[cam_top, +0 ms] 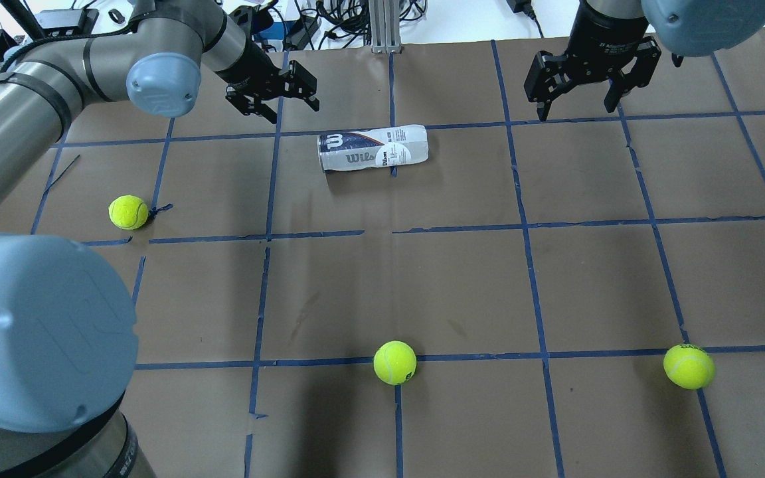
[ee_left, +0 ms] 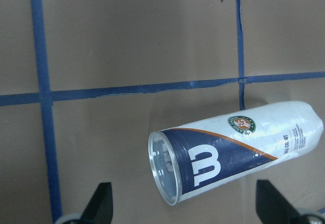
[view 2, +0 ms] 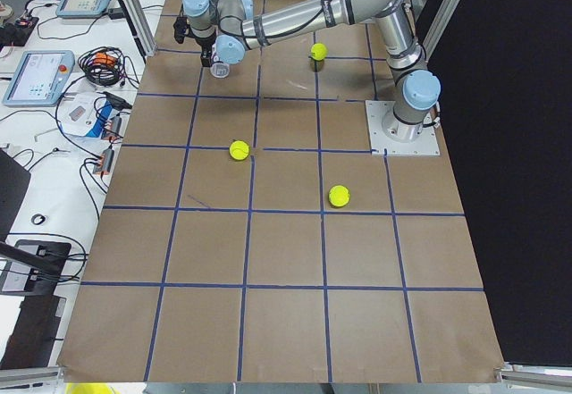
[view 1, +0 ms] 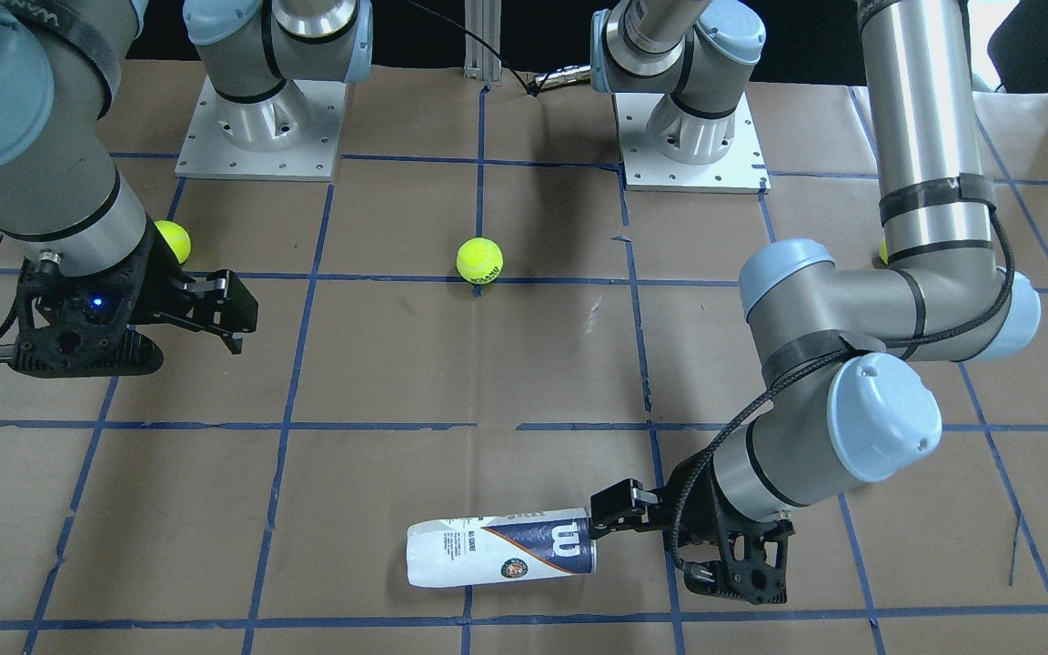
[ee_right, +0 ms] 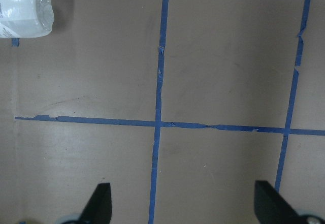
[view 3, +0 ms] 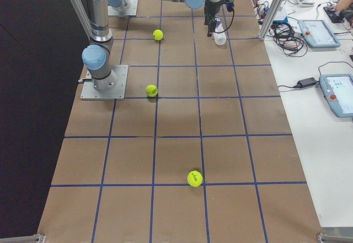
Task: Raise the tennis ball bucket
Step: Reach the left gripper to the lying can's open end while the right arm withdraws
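The tennis ball bucket lies on its side on the brown table, a clear can with a white and navy label and a big white "W". It also shows in the front view, the left wrist view, and its closed end in the right wrist view. My left gripper is open and empty, just off the can's rimmed open end, not touching it. My right gripper is open and empty, well to the side of the can.
Five yellow-green tennis balls lie loose on the table: two on my left side, one in the middle near the bases, and two on my right side. Blue tape lines grid the table. The two arm bases stand at the back.
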You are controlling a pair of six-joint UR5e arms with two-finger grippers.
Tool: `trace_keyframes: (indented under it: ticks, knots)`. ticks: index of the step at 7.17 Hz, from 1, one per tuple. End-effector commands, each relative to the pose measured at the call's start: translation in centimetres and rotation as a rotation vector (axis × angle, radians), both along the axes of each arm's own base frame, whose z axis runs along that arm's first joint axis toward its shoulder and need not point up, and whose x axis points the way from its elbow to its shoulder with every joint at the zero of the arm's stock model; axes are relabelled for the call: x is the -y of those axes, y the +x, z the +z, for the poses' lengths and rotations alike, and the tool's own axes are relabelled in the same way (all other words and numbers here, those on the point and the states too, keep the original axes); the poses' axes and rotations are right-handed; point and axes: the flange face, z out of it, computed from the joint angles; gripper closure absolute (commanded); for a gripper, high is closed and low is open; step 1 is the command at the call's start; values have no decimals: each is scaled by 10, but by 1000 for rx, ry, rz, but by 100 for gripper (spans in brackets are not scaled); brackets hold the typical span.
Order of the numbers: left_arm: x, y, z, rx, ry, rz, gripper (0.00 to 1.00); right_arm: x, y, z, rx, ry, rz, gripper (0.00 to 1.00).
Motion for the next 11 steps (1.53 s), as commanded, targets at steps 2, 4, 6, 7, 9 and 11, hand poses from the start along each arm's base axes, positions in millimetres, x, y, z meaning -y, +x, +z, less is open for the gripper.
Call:
trace_keyframes:
  ticks: [2,4,6,7,9,11]
  knots:
    - [4,-9,-50,-119,65,-6,0,-1,-1,-2,-2,9,-7,0]
    - [5,-17,-66,-194,96,4,0,-2,4,1,4,2,-60,0]
    - [8,-20,-75,-255,121,37,10,-5,12,1,0,4,-79,0]
    - [8,-21,-75,-267,124,39,26,-5,11,2,0,1,-77,0]
    - [6,-22,-66,-269,155,90,80,-5,12,3,0,-2,-83,0]
    - [9,-26,-40,-320,166,153,100,-5,11,3,-3,-1,-82,0]
